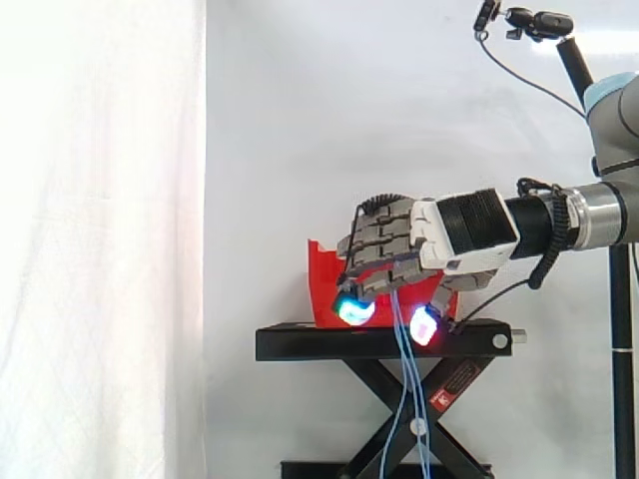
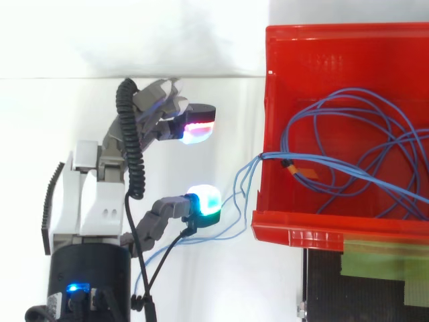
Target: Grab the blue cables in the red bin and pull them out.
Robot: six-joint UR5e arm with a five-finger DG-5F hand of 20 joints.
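Observation:
Thin blue cables (image 2: 271,157) lie coiled in the red bin (image 2: 295,235) and run out over its left wall toward my hand (image 2: 100,194). In the side view the hand (image 1: 384,244) hovers level in front of the bin (image 1: 321,279), fingers curled downward. Its glowing fingertips (image 1: 354,309) hang near the stand's top. A bundle of blue cables (image 1: 402,369) comes out from between the curled fingers and thumb and hangs down past the stand. From above, the strands pass under the finger with the cyan pad (image 2: 203,201).
The bin sits on a black scissor stand (image 1: 300,342) before a pale grey wall. Green tape (image 2: 382,258) marks the stand's top beside the bin. A camera mount (image 1: 539,22) with a thin lead sits above the arm at the upper right.

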